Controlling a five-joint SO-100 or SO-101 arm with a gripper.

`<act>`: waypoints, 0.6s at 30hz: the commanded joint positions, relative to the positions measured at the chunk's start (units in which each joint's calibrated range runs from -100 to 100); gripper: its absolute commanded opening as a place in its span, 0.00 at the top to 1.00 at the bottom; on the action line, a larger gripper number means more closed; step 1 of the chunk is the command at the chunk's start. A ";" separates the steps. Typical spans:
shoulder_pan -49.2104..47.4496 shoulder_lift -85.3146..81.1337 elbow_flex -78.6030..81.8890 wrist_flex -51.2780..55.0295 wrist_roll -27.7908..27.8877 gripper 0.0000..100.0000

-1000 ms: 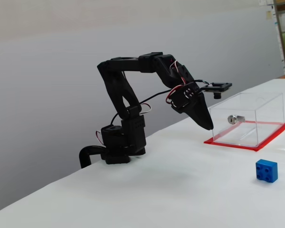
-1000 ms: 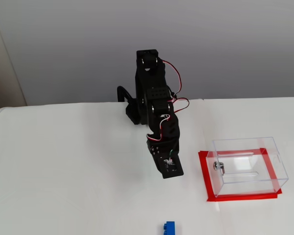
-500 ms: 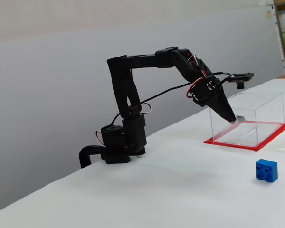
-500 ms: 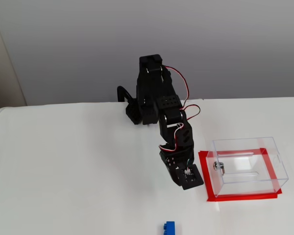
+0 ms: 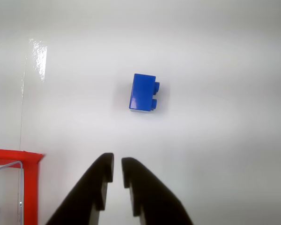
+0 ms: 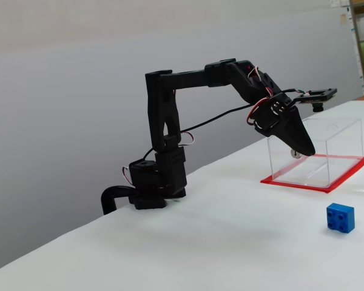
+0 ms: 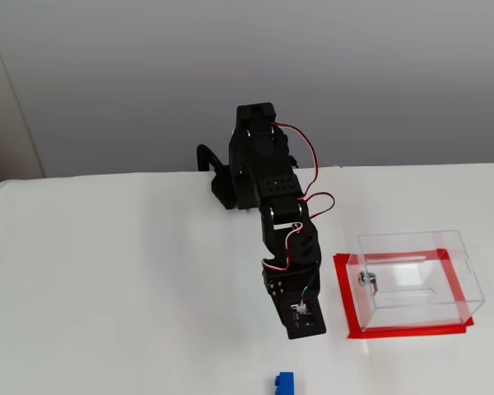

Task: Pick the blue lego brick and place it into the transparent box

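The blue lego brick (image 5: 143,93) lies on the white table with its studs facing right in the wrist view. It also shows in both fixed views (image 6: 340,217) (image 7: 284,383). My gripper (image 5: 117,165) hangs above the table, short of the brick, with its black fingers almost together and nothing between them. In a fixed view the gripper (image 6: 307,149) points down in front of the transparent box (image 6: 315,148). The box stands inside a red tape outline (image 7: 399,332), with a silver lock (image 7: 366,280) on its side. The red tape's corner (image 5: 18,157) shows at the lower left of the wrist view.
The arm's base (image 6: 155,182) is clamped at the table's back edge. A grey wall runs behind the table. White table surface (image 6: 230,242) surrounds the brick.
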 commanded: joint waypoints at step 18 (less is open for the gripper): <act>8.33 7.23 -8.39 -0.92 -3.82 0.78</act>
